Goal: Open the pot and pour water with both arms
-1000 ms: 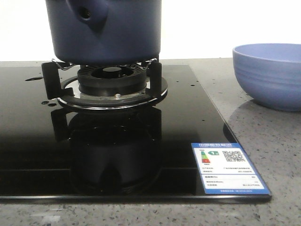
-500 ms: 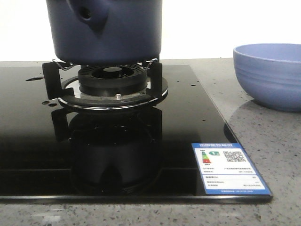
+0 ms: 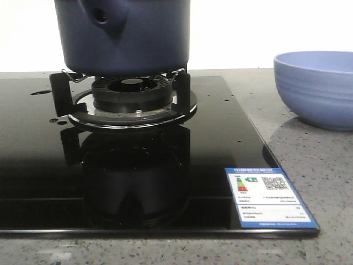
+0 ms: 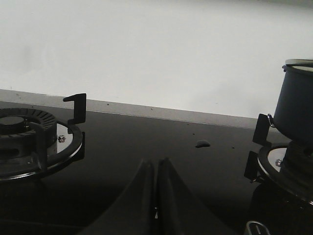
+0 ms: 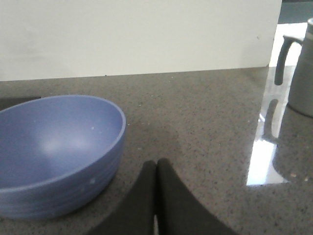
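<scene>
The dark navy pot (image 3: 126,34) stands on the burner grate (image 3: 124,96) of the black glass cooktop; its handle stub with a round hole points toward the camera, and its top is cut off by the frame. The pot also shows in the left wrist view (image 4: 296,104), with a pale rim at its top. My left gripper (image 4: 156,162) is shut and empty over the black glass between two burners, apart from the pot. My right gripper (image 5: 156,164) is shut and empty over the grey counter beside the periwinkle bowl (image 5: 56,149). Neither gripper shows in the front view.
The periwinkle ribbed bowl (image 3: 315,88) sits on the speckled counter right of the cooktop. A second burner (image 4: 29,139) lies left of the left gripper. A grey kettle (image 5: 299,68) stands on the counter at the right. An energy label (image 3: 268,197) is stuck on the glass's front corner.
</scene>
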